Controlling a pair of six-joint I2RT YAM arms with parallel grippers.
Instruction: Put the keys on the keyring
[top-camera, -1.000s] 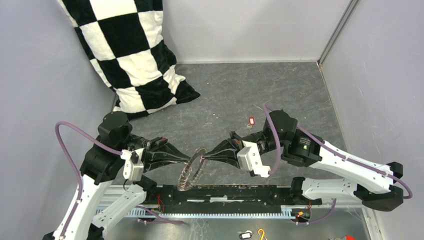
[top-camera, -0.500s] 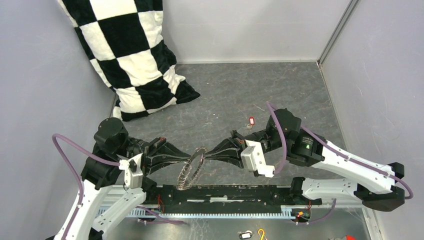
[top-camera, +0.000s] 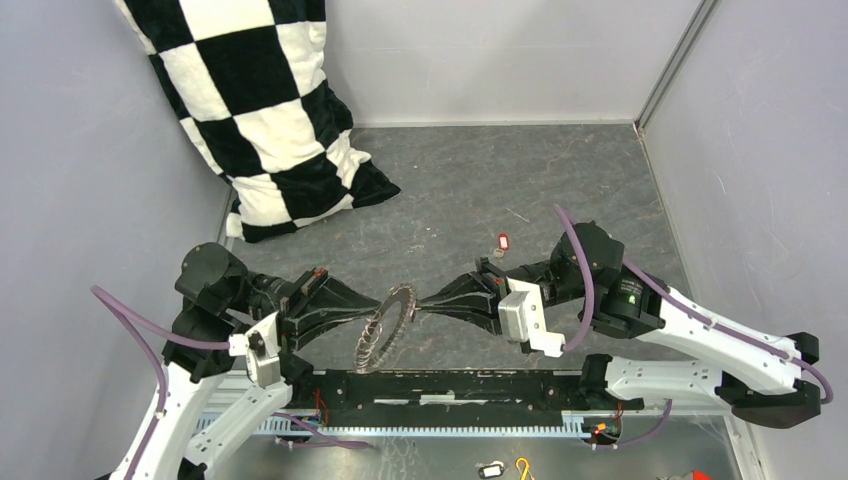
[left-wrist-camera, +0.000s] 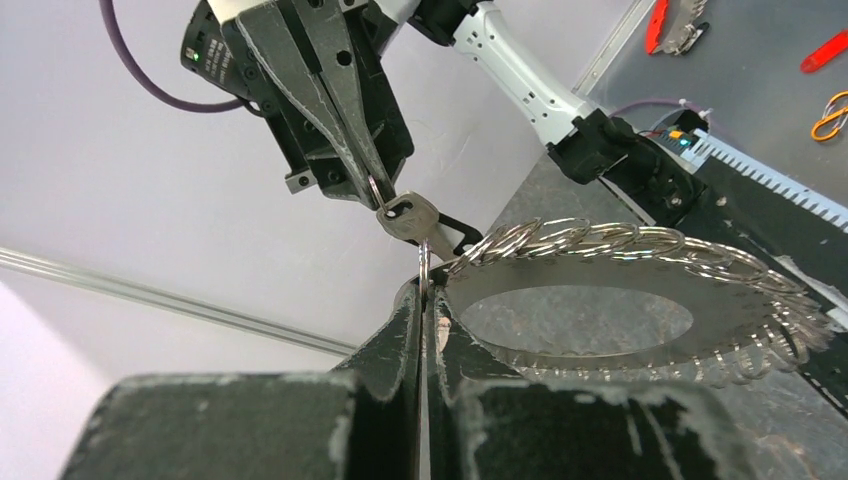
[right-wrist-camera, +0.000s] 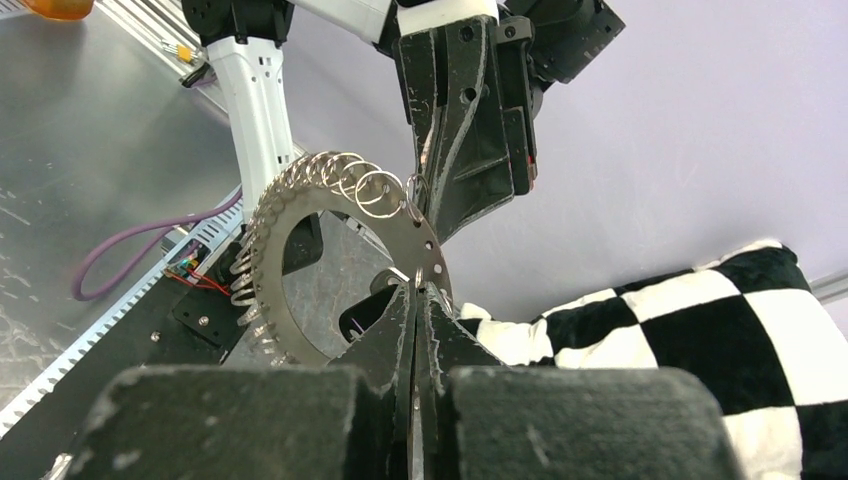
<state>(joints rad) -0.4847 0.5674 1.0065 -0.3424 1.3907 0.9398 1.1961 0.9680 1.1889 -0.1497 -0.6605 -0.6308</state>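
Note:
The keyring (top-camera: 383, 328), a flat grey hoop fringed with small wire rings, hangs in the air between my two grippers over the table's near edge. My left gripper (top-camera: 386, 311) is shut on one small ring at the hoop's rim (left-wrist-camera: 424, 262). My right gripper (top-camera: 421, 306) is shut on the black-headed key (left-wrist-camera: 409, 218), and its silver end is still apart from that small ring. In the right wrist view the hoop (right-wrist-camera: 275, 255) stands just beyond my shut right gripper (right-wrist-camera: 416, 292). The red-headed key (top-camera: 503, 240) lies on the table behind the right arm.
A black-and-white checkered pillow (top-camera: 270, 110) leans in the back left corner. Grey walls close in the table on three sides. A black rail (top-camera: 450, 385) runs along the near edge, with a yellow hook (top-camera: 523, 466) and a dark tag (top-camera: 490, 469) below it.
The keyring has turned to show more of its face and sits slightly higher. The left arm's elbow has swung left and down, and the right wrist has drawn back to the right. Both grips held.

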